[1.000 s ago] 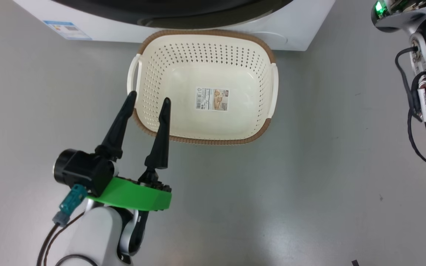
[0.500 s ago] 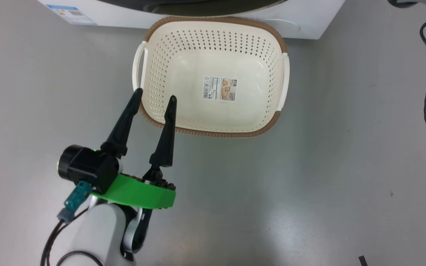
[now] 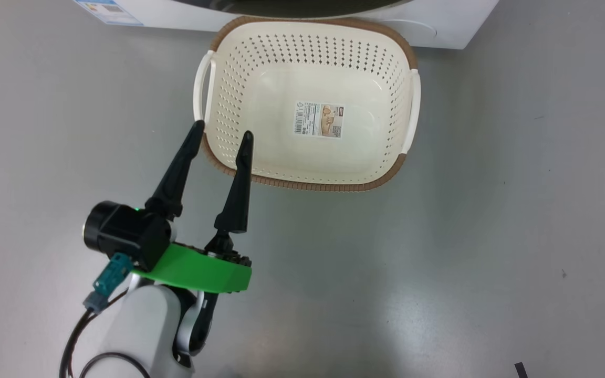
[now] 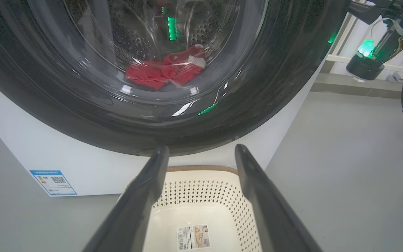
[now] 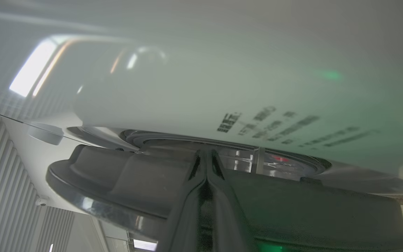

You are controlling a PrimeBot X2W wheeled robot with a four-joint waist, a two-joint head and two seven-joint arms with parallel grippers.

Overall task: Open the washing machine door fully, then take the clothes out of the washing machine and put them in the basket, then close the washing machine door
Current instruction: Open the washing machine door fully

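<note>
Door: the washing machine door (image 4: 65, 105) is seen across the front of the washing machine (image 4: 93, 171), black rim around clear glass; whether it is latched or just ajar cannot be told
Clothes: the clothes (image 4: 166, 70) are seen through the glass, lying low in the drum (image 4: 212, 31); none have been put in the basket
Basket: the basket (image 3: 308, 185) is set on the floor (image 3: 465, 252) just before the machine, holding nothing
Left gripper: the left gripper (image 3: 222, 128) is held near the basket's near left corner; its fingers are spread wide, with nothing between them
Right gripper: the right gripper (image 5: 205, 155) is laid at the door's edge; its fingers are pressed together, with nothing clamped
Handling: the door is judged stiff and hinged, its glossy rim likely slippery; it is best hooked at the free edge; the clothes are judged light and limp; they are best pinched at a bunched fold
Change: the head camera has been shifted; the basket is pictured higher and further right, and less of the machine is shown; the left fingers' spread is unchanged
</note>
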